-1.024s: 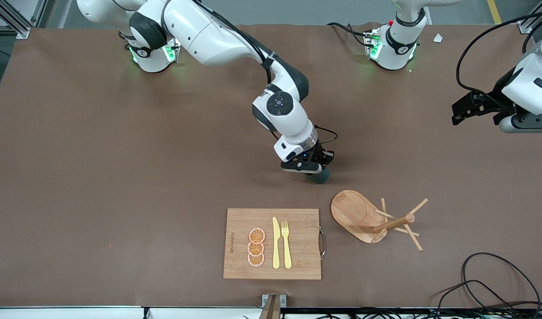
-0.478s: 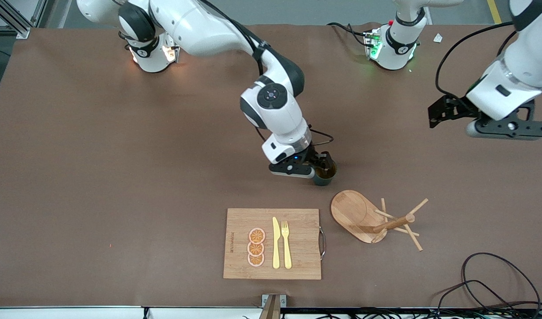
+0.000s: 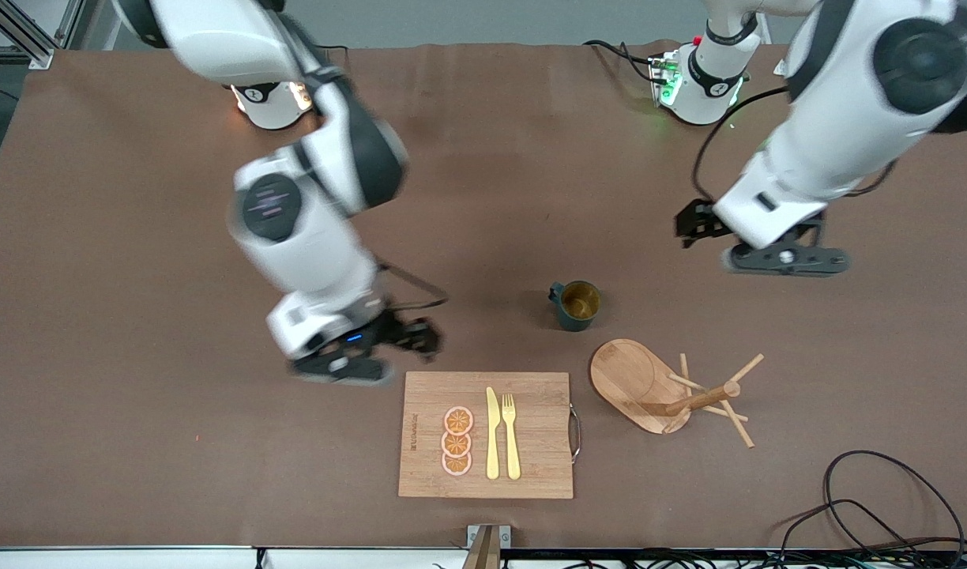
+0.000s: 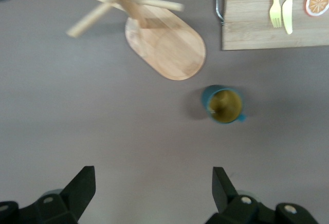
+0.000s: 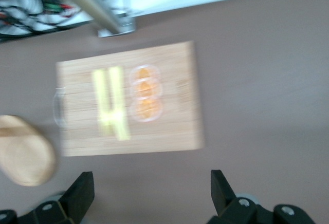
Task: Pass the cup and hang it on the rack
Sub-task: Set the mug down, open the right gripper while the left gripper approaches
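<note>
The dark teal cup (image 3: 576, 305) with a mustard-yellow inside stands upright on the brown table, free of both grippers; its small handle points toward the right arm's end. It also shows in the left wrist view (image 4: 224, 105). The wooden rack (image 3: 630, 382) stands on its oval base just nearer to the front camera than the cup, and shows in the left wrist view (image 4: 165, 49) too. My right gripper (image 3: 340, 368) is open and empty, over the table beside the cutting board. My left gripper (image 3: 784, 261) is open and empty, over the table toward the left arm's end from the cup.
A bamboo cutting board (image 3: 487, 435) with a yellow knife, a fork and orange slices lies beside the rack toward the right arm's end. Black cables (image 3: 878, 506) coil at the table's front corner at the left arm's end.
My right gripper has let go of the cup, left it standing upright, and swung away toward the right arm's end. My left gripper has moved in toward the cup.
</note>
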Available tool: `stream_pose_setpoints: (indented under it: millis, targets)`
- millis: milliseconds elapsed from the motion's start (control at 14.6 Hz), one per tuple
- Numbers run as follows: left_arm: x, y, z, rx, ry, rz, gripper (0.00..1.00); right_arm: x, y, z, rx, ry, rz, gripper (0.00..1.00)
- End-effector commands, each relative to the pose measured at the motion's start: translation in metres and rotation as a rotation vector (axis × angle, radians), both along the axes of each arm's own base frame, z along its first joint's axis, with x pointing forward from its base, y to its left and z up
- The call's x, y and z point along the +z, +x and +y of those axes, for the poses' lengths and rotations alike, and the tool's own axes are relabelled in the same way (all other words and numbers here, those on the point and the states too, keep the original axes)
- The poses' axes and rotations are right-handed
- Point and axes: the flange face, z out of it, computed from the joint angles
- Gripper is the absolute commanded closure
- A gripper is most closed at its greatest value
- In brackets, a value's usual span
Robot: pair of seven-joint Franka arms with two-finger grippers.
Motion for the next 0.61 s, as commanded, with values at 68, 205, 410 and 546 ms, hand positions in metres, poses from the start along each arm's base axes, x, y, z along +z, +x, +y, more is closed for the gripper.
stream_pose_setpoints:
  millis: [68, 205, 410, 546]
  targets:
    - [-0.052, -0.006, -0.092, 0.122, 0.019, -0.031, 0.0, 0.006, 0.016, -0.116, -0.038, -0.045, 0.07, 0.0]
    - [-0.091, -0.016, -0.14, 0.208, 0.072, -0.072, 0.0, 0.014, 0.018, -0.181, -0.035, -0.097, 0.062, 0.0]
    - [-0.164, -0.04, -0.2, 0.328, 0.178, -0.139, 0.0, 0.025, 0.008, -0.291, 0.026, -0.113, 0.06, 0.0]
    - [-0.21, -0.065, -0.238, 0.428, 0.242, -0.22, 0.0, 0.035, -0.011, -0.331, 0.041, -0.111, 0.061, 0.0]
